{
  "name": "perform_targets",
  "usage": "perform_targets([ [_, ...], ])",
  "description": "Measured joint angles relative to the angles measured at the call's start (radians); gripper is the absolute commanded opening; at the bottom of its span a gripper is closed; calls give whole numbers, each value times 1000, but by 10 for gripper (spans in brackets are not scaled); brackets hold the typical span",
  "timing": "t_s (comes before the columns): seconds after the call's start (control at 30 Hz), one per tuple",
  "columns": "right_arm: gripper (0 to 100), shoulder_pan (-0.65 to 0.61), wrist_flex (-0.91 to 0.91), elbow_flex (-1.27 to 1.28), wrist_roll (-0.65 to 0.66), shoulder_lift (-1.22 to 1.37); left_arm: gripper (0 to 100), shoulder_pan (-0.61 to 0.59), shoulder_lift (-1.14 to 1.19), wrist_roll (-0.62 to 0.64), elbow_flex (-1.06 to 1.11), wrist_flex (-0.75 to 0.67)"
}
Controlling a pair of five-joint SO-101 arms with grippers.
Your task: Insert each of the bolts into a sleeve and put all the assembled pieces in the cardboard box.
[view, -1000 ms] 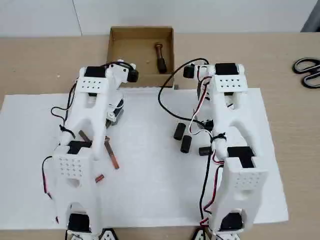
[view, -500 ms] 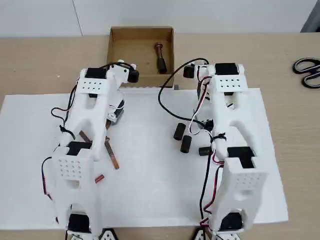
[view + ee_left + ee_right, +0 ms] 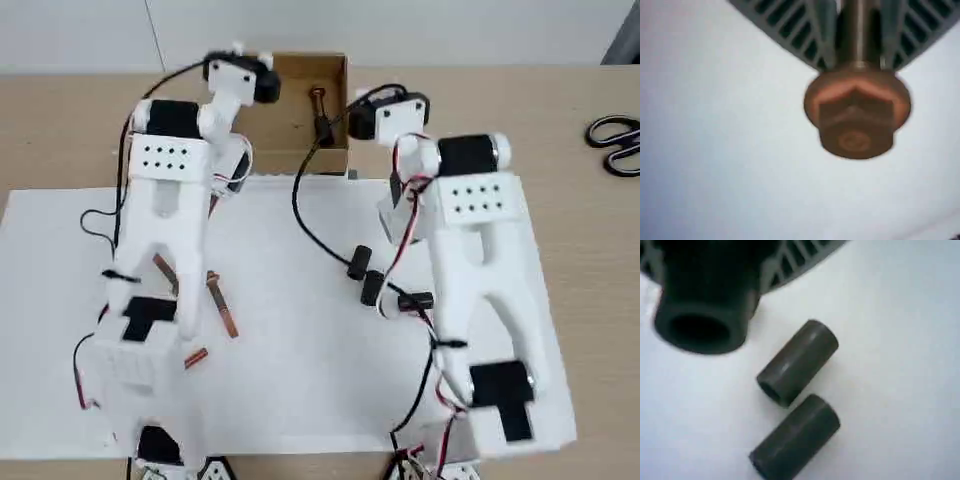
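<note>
My left gripper (image 3: 857,47) is shut on the shank of a copper bolt (image 3: 857,120), whose hex head faces the left wrist camera above white paper. In the right wrist view my right gripper (image 3: 710,270) is shut on a black sleeve (image 3: 702,315), bore end showing. Two more sleeves (image 3: 797,362) (image 3: 795,440) lie on the paper below it. From above, three loose sleeves (image 3: 358,262) (image 3: 372,288) (image 3: 415,300) lie mid-sheet beside the right arm (image 3: 470,200). Three loose bolts (image 3: 165,272) (image 3: 222,305) (image 3: 196,356) lie by the left arm (image 3: 165,190). The cardboard box (image 3: 340,70) holds one assembled piece (image 3: 320,115).
The white paper sheet (image 3: 300,380) covers the wooden table in front of the box. Scissors (image 3: 615,140) lie on the bare wood at the far right. Black cables (image 3: 310,215) hang over the sheet between the two arms.
Both arms have lifted and swung toward the box end of the sheet. The loose sleeves and bolts on the paper have not moved.
</note>
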Motion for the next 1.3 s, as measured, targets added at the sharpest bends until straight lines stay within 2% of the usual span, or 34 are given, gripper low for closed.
perform_targets([
  [0.13,4,0,0,161,40,-133,5,3,-137,5,97,2],
  [0.33,4,0,0,390,46,-431,5,12,-382,11,367,5],
  [0.47,4,-3,0,526,49,-658,5,21,-609,95,555,-11],
  [0.73,4,-3,-91,786,52,-1002,5,21,-1063,124,1074,-338],
  [0.87,3,-3,-164,881,-49,-1123,5,21,-1300,130,1372,-539],
  [0.97,3,-5,-230,953,-166,-1209,5,21,-1487,196,1571,-674],
  [1.07,3,-44,-265,1033,-226,-1287,5,28,-1674,302,1726,-753],
  [1.3,3,-215,-351,1221,-299,-1479,5,124,-2058,585,1941,-779],
])
